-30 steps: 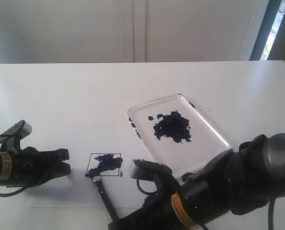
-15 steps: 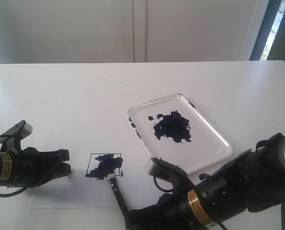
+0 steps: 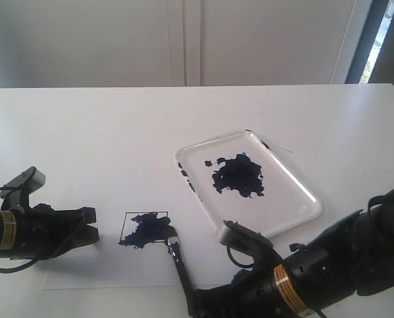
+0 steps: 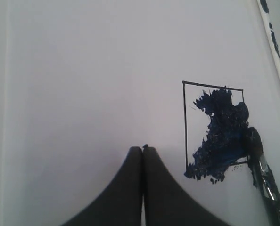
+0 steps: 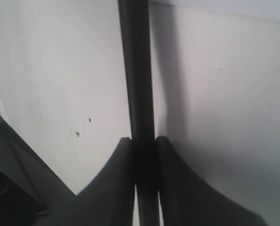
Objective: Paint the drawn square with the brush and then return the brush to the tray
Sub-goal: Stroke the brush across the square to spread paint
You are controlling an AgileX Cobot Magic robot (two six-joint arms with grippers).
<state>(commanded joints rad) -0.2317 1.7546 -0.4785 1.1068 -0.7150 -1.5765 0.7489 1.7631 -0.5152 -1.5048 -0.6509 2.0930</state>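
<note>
The drawn square (image 3: 144,228) (image 4: 213,127) is a thin black outline on white paper, partly smeared with ragged dark blue paint. The brush (image 3: 179,264) (image 4: 265,176) slants up from the front edge, its bristles touching the square's right lower corner. My right gripper (image 5: 144,141) is shut on the brush's black handle (image 5: 137,84); in the exterior view that arm (image 3: 296,281) sits at the front right. My left gripper (image 4: 143,149) (image 3: 91,222) is shut and empty, held above the paper just left of the square. The tray (image 3: 302,185) with its blue blotch lies to the right.
The paper sheet (image 3: 84,271) lies on a white table (image 3: 84,132). A white wall panel (image 3: 184,40) stands behind the table. The tray's rim (image 4: 274,61) shows at the edge of the left wrist view.
My right arm has slid to the right along the front edge, dragging the brush tip from the square's lower left across to its right lower corner. The left arm has stayed still.
</note>
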